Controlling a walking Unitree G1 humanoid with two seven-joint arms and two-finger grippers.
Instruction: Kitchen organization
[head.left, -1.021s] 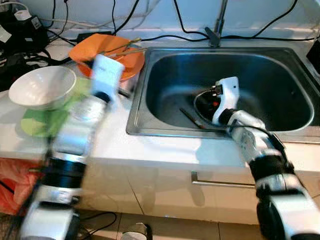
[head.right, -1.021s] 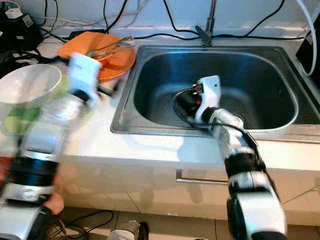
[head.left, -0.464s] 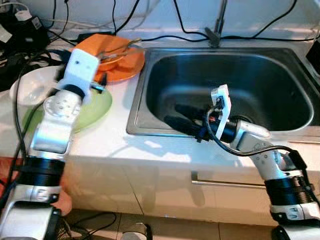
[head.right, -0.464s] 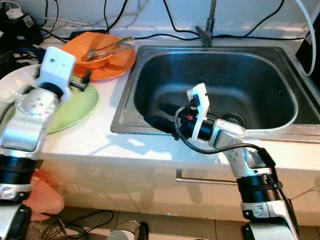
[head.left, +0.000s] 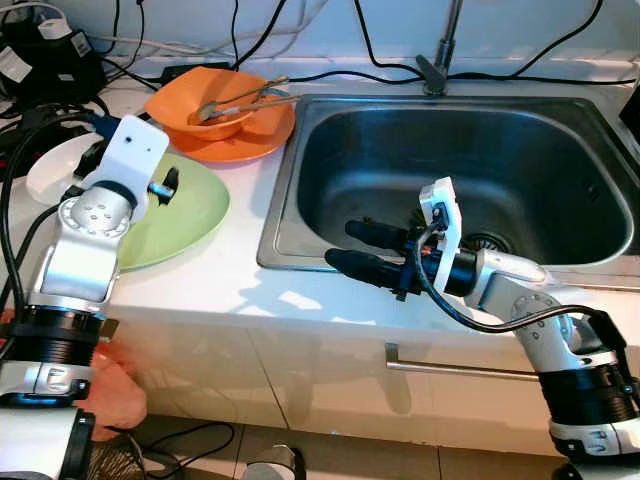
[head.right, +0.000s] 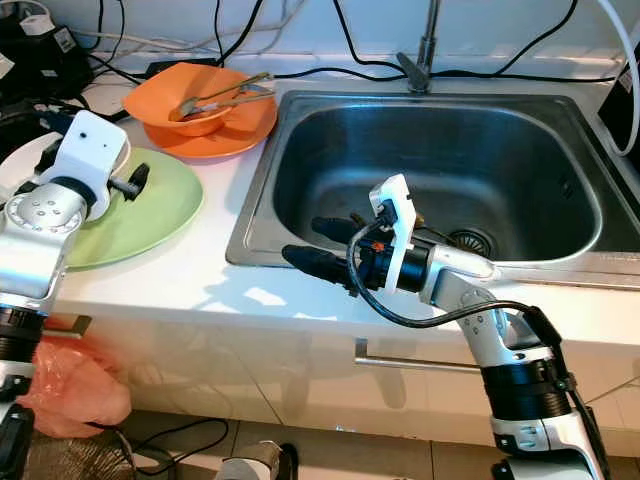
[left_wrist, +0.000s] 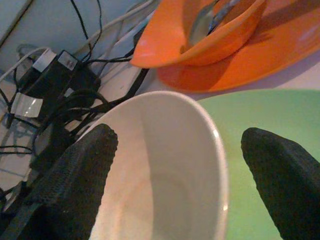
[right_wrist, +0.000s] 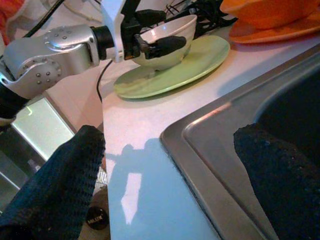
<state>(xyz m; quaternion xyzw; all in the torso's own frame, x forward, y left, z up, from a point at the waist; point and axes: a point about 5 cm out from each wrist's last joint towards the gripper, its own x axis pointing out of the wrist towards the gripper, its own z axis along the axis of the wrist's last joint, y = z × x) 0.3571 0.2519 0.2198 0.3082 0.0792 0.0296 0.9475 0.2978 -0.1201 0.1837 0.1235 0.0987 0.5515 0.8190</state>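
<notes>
1. The left gripper (left_wrist: 175, 185) straddles the rim of a white bowl (left_wrist: 160, 170) with its fingers apart.
2. That bowl sits on a green plate (head.right: 150, 205), on the surface left of the sink (head.left: 560, 130).
3. The right gripper (head.left: 362, 250), fingers spread and holding nothing, hangs over the sink's front-left edge.

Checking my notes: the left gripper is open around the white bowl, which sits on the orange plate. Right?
Not quite. The left gripper is open around the white bowl, but the bowl sits on the green plate, as the right wrist view shows.
</notes>
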